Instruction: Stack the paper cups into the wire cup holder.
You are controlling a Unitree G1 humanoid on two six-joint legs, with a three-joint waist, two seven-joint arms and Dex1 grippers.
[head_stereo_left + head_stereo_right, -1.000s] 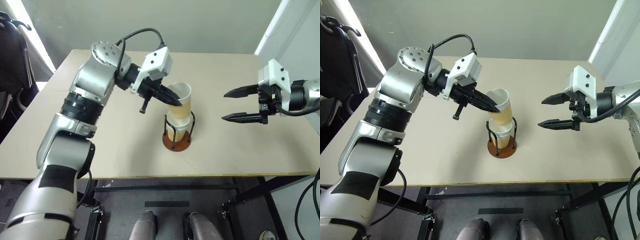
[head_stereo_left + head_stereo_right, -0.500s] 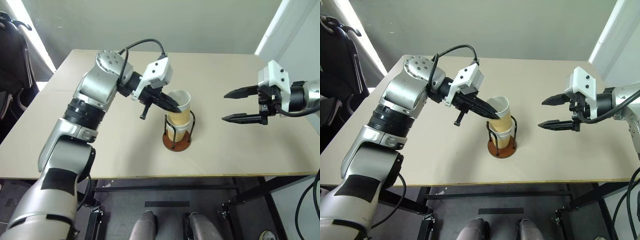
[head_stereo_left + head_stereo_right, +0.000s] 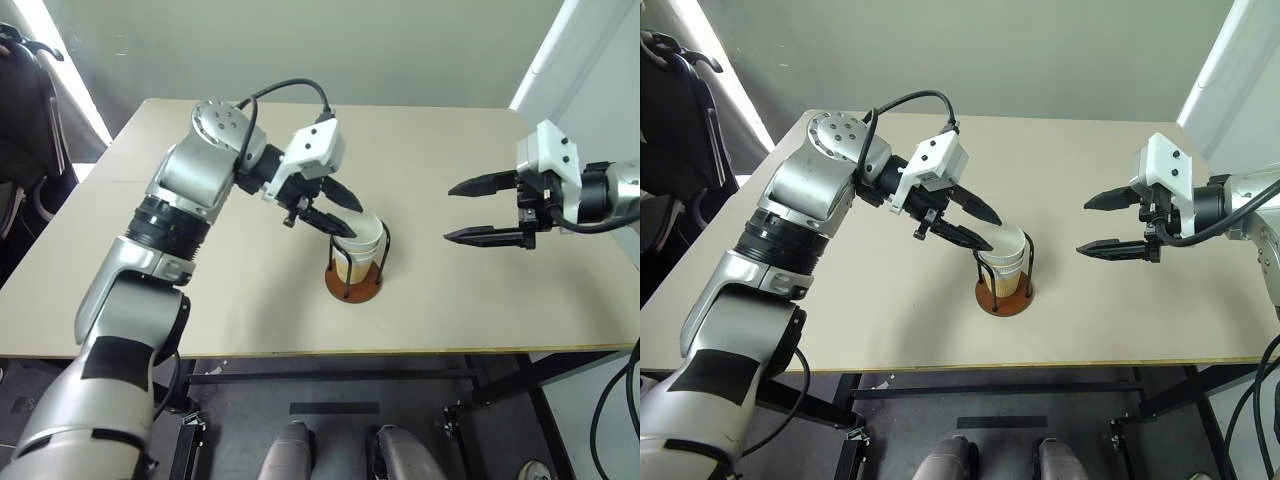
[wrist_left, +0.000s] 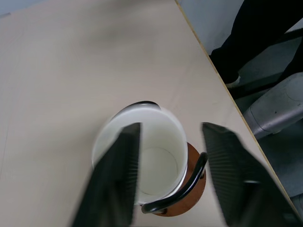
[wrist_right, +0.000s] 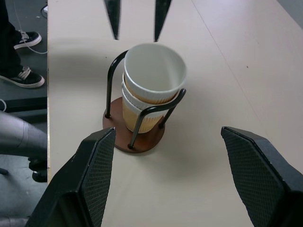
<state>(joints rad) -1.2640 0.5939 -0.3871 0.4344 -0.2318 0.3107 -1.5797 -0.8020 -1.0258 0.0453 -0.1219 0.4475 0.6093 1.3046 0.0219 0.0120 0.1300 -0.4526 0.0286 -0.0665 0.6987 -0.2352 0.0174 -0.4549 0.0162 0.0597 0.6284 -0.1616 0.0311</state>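
Note:
The paper cups (image 3: 362, 238) sit nested one inside another in the wire cup holder (image 3: 352, 287), upright near the middle of the table. The top cup's white inside (image 4: 158, 151) faces up, and black wire loops (image 5: 142, 118) rise around the stack from the reddish-brown base. My left gripper (image 3: 353, 221) hovers just above and to the left of the top rim, open, with one finger over the cup's opening and the other outside its rim and holding nothing. My right gripper (image 3: 450, 212) hangs open and empty off to the right, well away from the holder.
The beige table (image 3: 480, 300) has its front edge close below the holder. A black chair (image 3: 25, 100) stands beyond the table's left side. A person's dark shoes (image 5: 26, 40) are on the floor past the near edge.
My left gripper has opened and let go of the top cup, which has dropped down into the stack in the holder. The right arm has stayed where it was.

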